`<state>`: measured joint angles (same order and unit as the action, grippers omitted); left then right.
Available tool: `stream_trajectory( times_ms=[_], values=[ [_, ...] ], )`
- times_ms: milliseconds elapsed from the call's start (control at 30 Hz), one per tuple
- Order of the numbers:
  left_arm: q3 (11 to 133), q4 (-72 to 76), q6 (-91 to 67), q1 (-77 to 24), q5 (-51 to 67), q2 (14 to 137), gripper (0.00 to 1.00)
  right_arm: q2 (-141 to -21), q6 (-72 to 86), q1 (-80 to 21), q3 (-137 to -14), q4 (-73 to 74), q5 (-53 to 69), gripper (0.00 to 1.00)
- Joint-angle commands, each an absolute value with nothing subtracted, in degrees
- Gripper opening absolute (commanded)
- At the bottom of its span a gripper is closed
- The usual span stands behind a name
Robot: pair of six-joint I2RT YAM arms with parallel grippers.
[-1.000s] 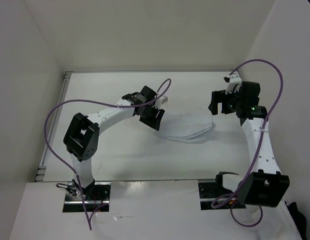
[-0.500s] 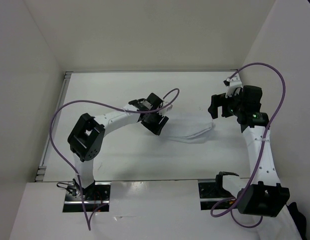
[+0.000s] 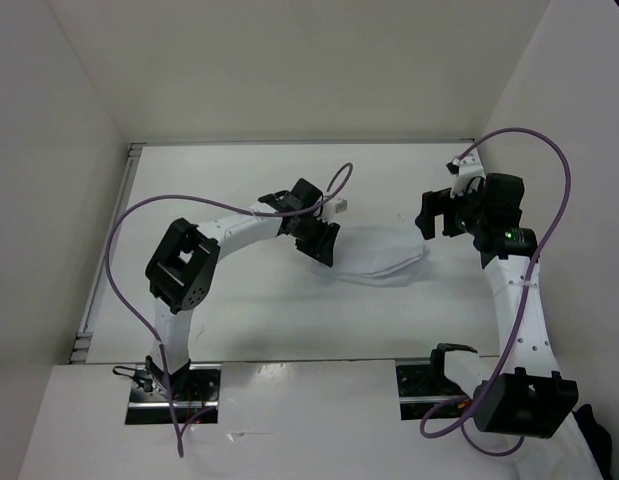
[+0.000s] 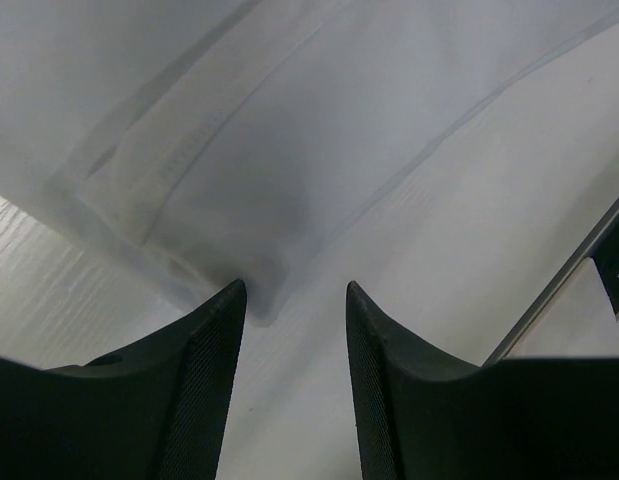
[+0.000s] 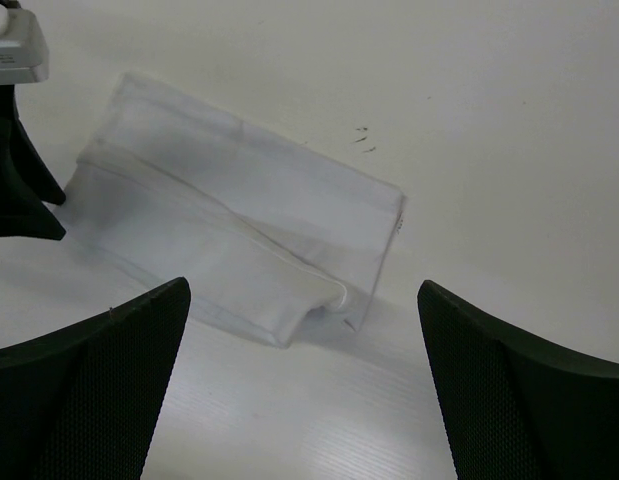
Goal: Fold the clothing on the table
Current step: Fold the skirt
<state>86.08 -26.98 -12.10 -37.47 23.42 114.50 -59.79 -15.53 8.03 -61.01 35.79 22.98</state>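
Left wrist view: the left claw point(image 4: 294, 290) has its two dark fingers point(image 4: 204, 370) apart, and nothing is between them. A corner of the white clothing point(image 4: 259, 150) lies just past the tips, right by one finger. The clothing is folded over and lies flat on the white table point(image 3: 209, 180), between the two arms. The right claw point(image 5: 304, 288) is wide open too — it hangs near the clothing's other end and holds nothing. A purple cable point(image 3: 119, 250) loops off each arm.

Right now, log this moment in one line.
left hand open at cloth corner | right hand open, off cloth | cloth folded on table
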Motion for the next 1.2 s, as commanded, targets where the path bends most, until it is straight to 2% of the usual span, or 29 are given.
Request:
stream_trajectory(
  times_ms=[0,200,400,567,800,1167],
  values=[
    [87.71,-25.93,-14.58,-37.71,27.77,116.81,0.52,-57.83,-16.17,8.0,-60.38,34.01,23.47,0.99],
    [86.66,-25.93,-16.26,-36.04,27.16,117.33,0.52,-57.83,-16.17,8.0,-60.38,34.54,24.52,0.99],
    [84.21,-22.69,-18.8,-34.98,25.31,114.53,0.62,-57.83,-16.7,8.0,-60.38,34.54,24.52,0.99],
    [82.01,-21.53,-20.82,-33.13,27.77,113.99,0.65,-57.83,-16.7,8.0,-60.38,34.54,25.05,0.99],
    [78.32,-17.5,-23.82,-32.61,28.91,111.97,0.65,-57.83,-16.7,8.0,-60.91,34.54,25.05,0.99],
    [78.84,-16.44,-24.96,-32.08,32.61,113.03,0.65,-57.83,-16.7,8.0,-60.91,35.07,25.05,0.99]
  ],
)
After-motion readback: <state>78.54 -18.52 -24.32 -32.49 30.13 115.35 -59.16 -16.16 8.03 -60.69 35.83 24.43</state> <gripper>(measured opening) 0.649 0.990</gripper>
